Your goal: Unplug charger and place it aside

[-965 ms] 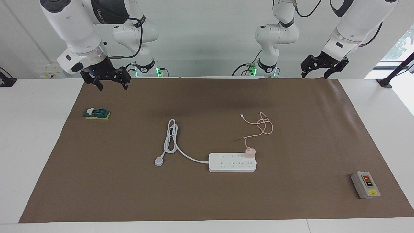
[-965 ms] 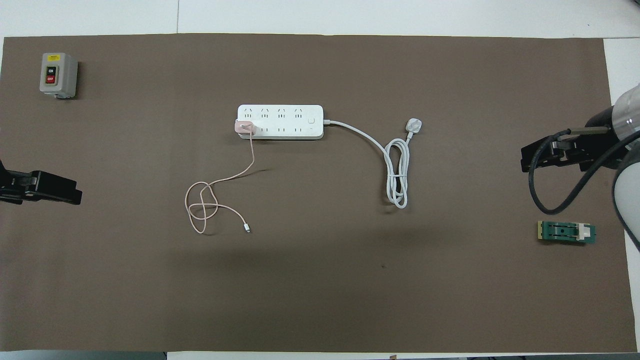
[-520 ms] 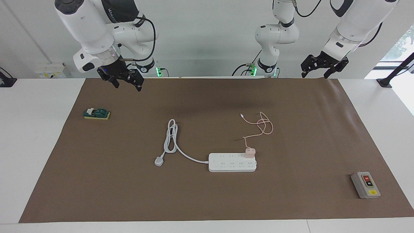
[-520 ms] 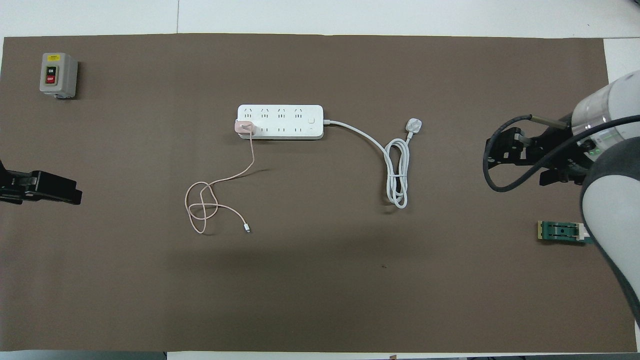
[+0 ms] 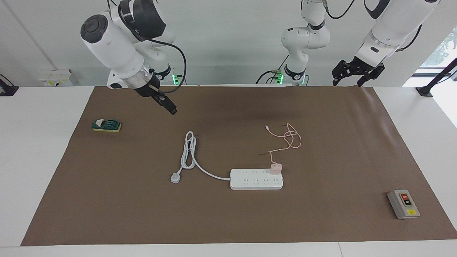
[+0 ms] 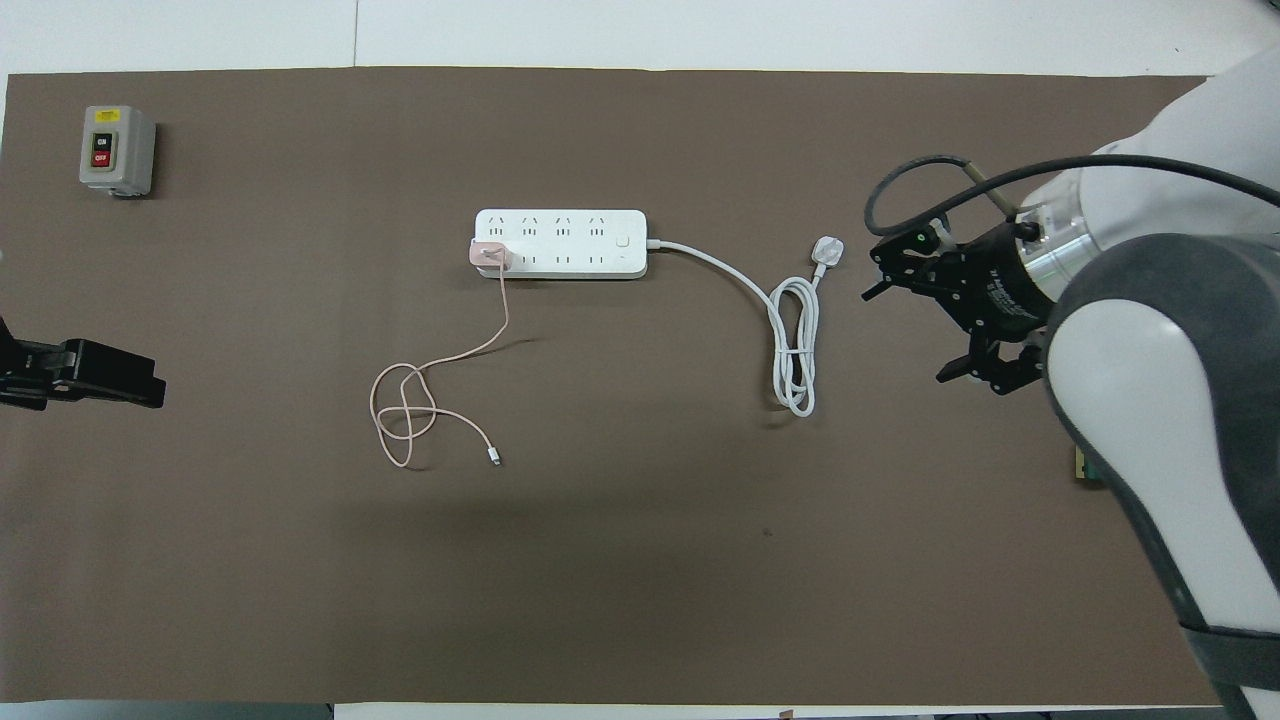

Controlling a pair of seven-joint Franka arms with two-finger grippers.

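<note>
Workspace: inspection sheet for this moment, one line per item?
Surface: brown mat on a white table.
Job's things: pink charger plugged into the power strip, at the strip's end toward the left arm.
Clutter: grey switch box; green block.
Grippers: right gripper raised over the mat, holding nothing, fingers open; left gripper open, empty, waiting over the mat's edge by its base.
Cables: charger's pink cable loosely looped on the mat, nearer to the robots than the strip; strip's white cord coiled, its plug lying loose.
Surroundings: white wall; window at the left arm's end.
</note>
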